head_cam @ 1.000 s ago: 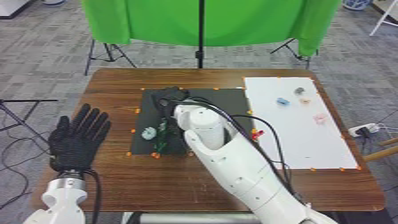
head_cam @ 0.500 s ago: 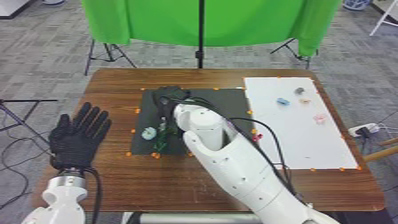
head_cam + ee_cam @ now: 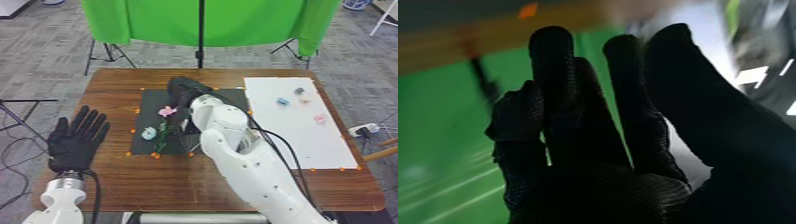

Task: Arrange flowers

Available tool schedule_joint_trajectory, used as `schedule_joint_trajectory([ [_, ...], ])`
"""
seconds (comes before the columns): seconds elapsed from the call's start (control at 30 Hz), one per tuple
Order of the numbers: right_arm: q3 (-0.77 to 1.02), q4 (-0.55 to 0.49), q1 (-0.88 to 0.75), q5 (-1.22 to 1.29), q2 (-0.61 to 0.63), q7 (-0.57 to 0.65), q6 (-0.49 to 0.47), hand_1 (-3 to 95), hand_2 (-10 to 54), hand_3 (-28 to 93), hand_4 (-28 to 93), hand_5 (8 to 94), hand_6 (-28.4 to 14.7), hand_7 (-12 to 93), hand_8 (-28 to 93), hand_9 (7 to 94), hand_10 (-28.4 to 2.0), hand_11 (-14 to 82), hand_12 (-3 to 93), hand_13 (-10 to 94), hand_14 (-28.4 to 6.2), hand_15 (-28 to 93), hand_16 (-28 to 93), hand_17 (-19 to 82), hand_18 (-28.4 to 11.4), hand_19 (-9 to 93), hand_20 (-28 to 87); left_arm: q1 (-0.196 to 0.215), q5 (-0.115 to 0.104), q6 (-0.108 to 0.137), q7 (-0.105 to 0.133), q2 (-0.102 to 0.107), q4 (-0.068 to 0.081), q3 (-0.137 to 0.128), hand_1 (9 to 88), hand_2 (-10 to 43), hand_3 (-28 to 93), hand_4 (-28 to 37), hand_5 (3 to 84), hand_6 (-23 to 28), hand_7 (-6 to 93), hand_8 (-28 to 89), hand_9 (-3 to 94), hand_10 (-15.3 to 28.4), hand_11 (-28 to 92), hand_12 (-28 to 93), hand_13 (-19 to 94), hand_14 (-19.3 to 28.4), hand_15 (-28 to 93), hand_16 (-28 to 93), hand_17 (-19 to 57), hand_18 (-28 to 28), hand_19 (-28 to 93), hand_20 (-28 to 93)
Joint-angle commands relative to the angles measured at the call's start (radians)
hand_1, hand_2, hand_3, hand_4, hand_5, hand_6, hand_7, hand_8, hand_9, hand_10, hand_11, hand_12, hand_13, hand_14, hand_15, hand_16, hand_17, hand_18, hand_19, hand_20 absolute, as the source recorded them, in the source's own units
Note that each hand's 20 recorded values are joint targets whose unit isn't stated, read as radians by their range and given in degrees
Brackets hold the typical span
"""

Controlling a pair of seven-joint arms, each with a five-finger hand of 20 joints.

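Lab, with green backdrop (image 3: 258, 22)

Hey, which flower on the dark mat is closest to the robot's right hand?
The pink flower, close beside the right hand. The pale blue flower lies farther from that hand, nearer the robot.
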Motion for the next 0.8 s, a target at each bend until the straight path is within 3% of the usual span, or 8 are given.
schedule_joint_trajectory([
  [0.03, 0.250, -0.197, -0.165, 0.063, 0.287, 0.069, 0.058, 44.1, -9.5, 83, -28, 51.2, -6.3, 37, -19, 45.8, -20.1, 12.6, 14.9, 50, -16.0, 66, 16, 31, -24.6, 93, 41, 0.072, 0.003, 0.004, 0.013, -0.027, -0.019, -0.027, 25.9, 17.0, 76, -28.3, 46.0, 9.8, 13.1, -9, 37.1, 15.6, 20, 9, 27, 16.1, 33, -7, -7.5, 13.4, 34, 11],
  [0.23, 0.458, -0.228, -0.307, 0.044, 0.418, 0.161, 0.076, 43.9, -9.5, 83, -28, 51.3, -6.5, 21, -14, 46.1, -20.0, 12.8, 14.0, 50, -16.6, 63, 14, 30, -24.6, 92, 39, 0.099, 0.001, 0.012, 0.037, -0.026, -0.032, -0.048, 25.8, 16.9, 76, -28.3, 45.9, 9.8, 13.0, -9, 37.1, 15.6, 20, 9, 27, 16.1, 33, -7, -7.5, 13.4, 34, 11],
  [0.3, 0.491, -0.180, -0.322, -0.030, 0.431, 0.139, 0.094, 43.7, -9.5, 83, -28, 51.1, -6.2, 18, -14, 44.7, -19.0, 10.9, 13.2, 46, -17.0, 53, 12, 29, -25.0, 89, 37, 0.102, 0.001, 0.022, 0.038, -0.028, -0.031, -0.054, 25.8, 16.9, 76, -28.3, 45.9, 9.7, 13.1, -9, 37.2, 15.6, 20, 9, 27, 16.1, 33, -7, -7.5, 13.4, 34, 11],
  [0.33, 0.505, -0.160, -0.325, -0.032, 0.434, 0.143, 0.098, 43.3, -9.5, 83, -28, 51.0, -5.8, 17, -14, 43.7, -18.3, 10.1, 12.6, 42, -17.3, 45, 10, 27, -25.0, 86, 36, 0.100, -0.008, 0.037, 0.040, -0.029, -0.033, -0.054, 25.8, 16.9, 76, -28.3, 45.9, 9.7, 13.1, -9, 37.2, 15.6, 20, 9, 27, 16.1, 33, -7, -7.5, 13.4, 34, 11],
  [0.37, 0.513, -0.148, -0.324, -0.014, 0.443, 0.166, 0.103, 43.0, -9.5, 83, -28, 50.8, -5.5, 17, -14, 42.6, -17.6, 9.3, 12.1, 39, -17.6, 40, 9, 26, -25.0, 84, 35, 0.097, -0.013, 0.028, 0.046, -0.030, -0.030, -0.051, 25.9, 16.9, 76, -28.3, 45.9, 9.7, 13.2, -9, 37.2, 15.6, 20, 9, 27, 16.2, 33, -7, -7.5, 13.4, 34, 11],
  [0.43, 0.549, -0.135, -0.342, -0.007, 0.448, 0.184, 0.075, 41.9, -9.5, 84, -28, 49.4, -5.1, 17, -14, 40.7, -17.0, 9.2, 11.2, 34, -17.3, 29, 9, 24, -24.5, 79, 33, 0.085, -0.003, 0.026, 0.043, -0.032, -0.025, -0.044, 25.9, 16.9, 76, -28.3, 46.0, 9.8, 13.2, -9, 37.3, 15.6, 20, 9, 27, 16.2, 33, -7, -7.5, 13.4, 34, 11],
  [0.53, 0.572, -0.103, -0.354, -0.001, 0.452, 0.195, 0.060, 40.8, -9.5, 83, -28, 47.5, -5.7, 16, -14, 38.7, -17.8, 9.3, 10.9, 31, -17.6, 25, 10, 22, -23.8, 76, 30, 0.088, -0.005, 0.032, 0.040, -0.032, -0.028, -0.041, 25.9, 17.0, 76, -28.3, 46.0, 9.8, 13.3, -9, 37.3, 15.5, 20, 9, 27, 16.2, 33, -7, -7.5, 13.4, 34, 11],
  [0.8, 0.577, -0.023, -0.369, 0.009, 0.431, 0.222, 0.005, 42.2, -9.5, 83, -28, 47.6, -5.5, 16, -14, 40.9, -17.8, 10.5, 10.9, 37, -16.6, 25, 11, 24, -23.2, 75, 28, 0.084, 0.004, 0.041, 0.023, -0.032, -0.026, -0.033, 25.9, 17.0, 76, -28.3, 46.0, 9.8, 13.5, -9, 37.3, 15.6, 20, 9, 27, 16.2, 33, -7, -7.5, 13.5, 34, 11],
])
